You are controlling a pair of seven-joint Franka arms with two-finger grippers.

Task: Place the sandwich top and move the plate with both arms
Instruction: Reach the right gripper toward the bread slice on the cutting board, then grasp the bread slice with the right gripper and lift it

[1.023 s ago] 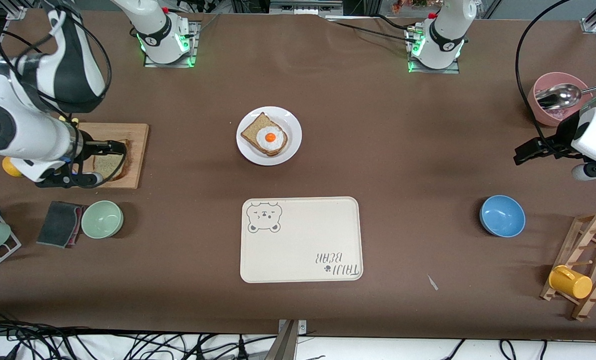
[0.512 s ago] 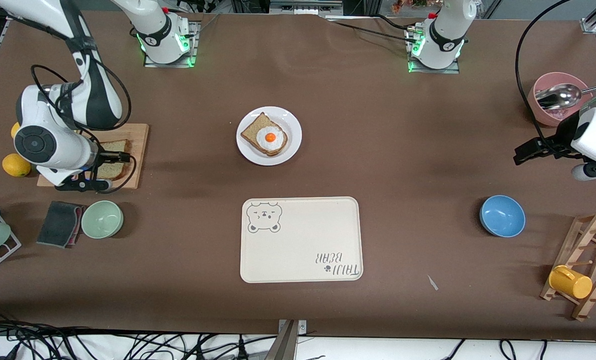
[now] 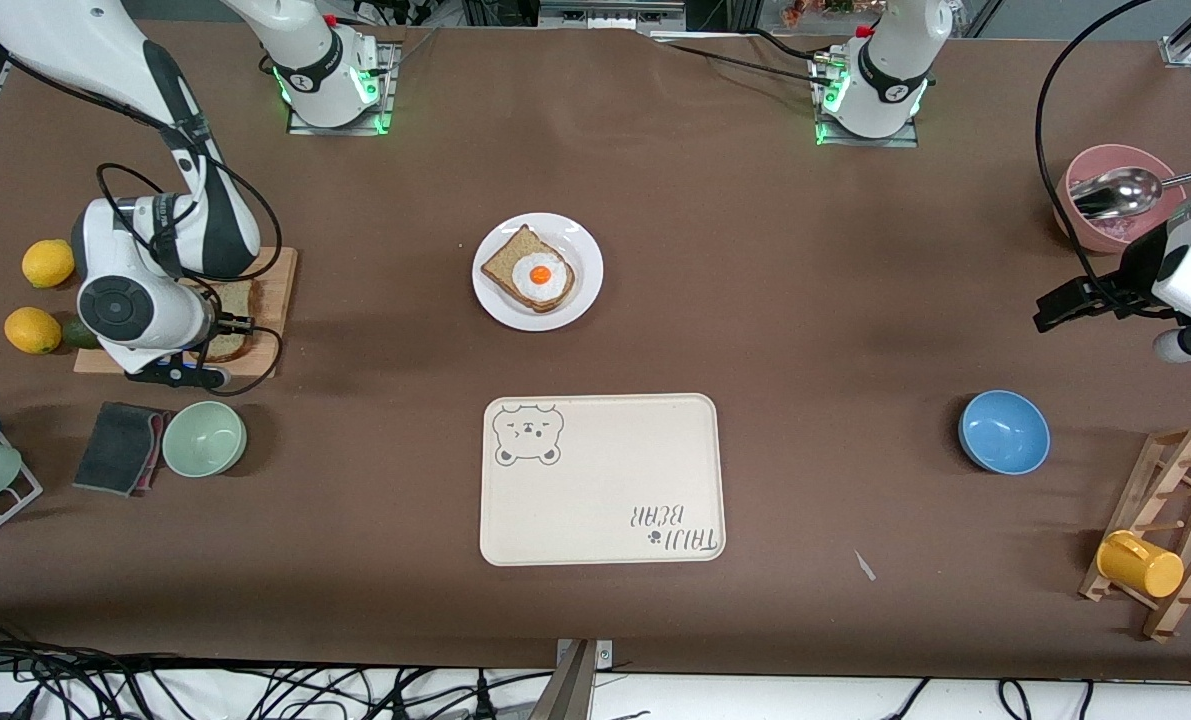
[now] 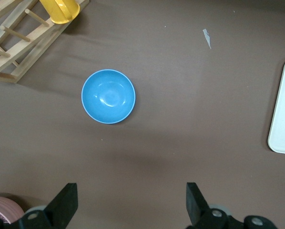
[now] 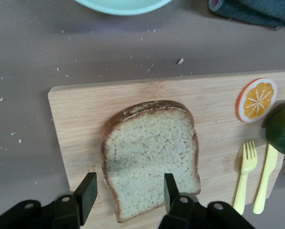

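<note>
- Bread slice (image 5: 149,157), the sandwich top, lies flat on a wooden cutting board (image 5: 147,95) at the right arm's end of the table, rounded end pointing toward the table's near edge.
- Right gripper (image 5: 128,191) is low over the slice at its square end. The fingers are partly spread, one at the slice's side edge and one over its face; nothing is gripped yet.
- An orange slice (image 5: 257,99), a fork (image 5: 245,176), a knife (image 5: 265,177) and a green fruit (image 5: 281,128) share the board beside the bread.
- White plate (image 3: 583,262) sits mid-table, well apart from the board, with an egg-topped bread slice (image 3: 530,270) on it. A cream tray (image 3: 603,478) lies nearer the camera.
- Left gripper (image 4: 128,202) waits with fingers wide apart and empty, hovering near a blue bowl (image 4: 108,96) at the left arm's end of the table.
- Risk: with one finger over the crumb instead of both on the crust, closing could dent or tear the bread, or pinch only a corner so it droops and slips when lifted.
</note>
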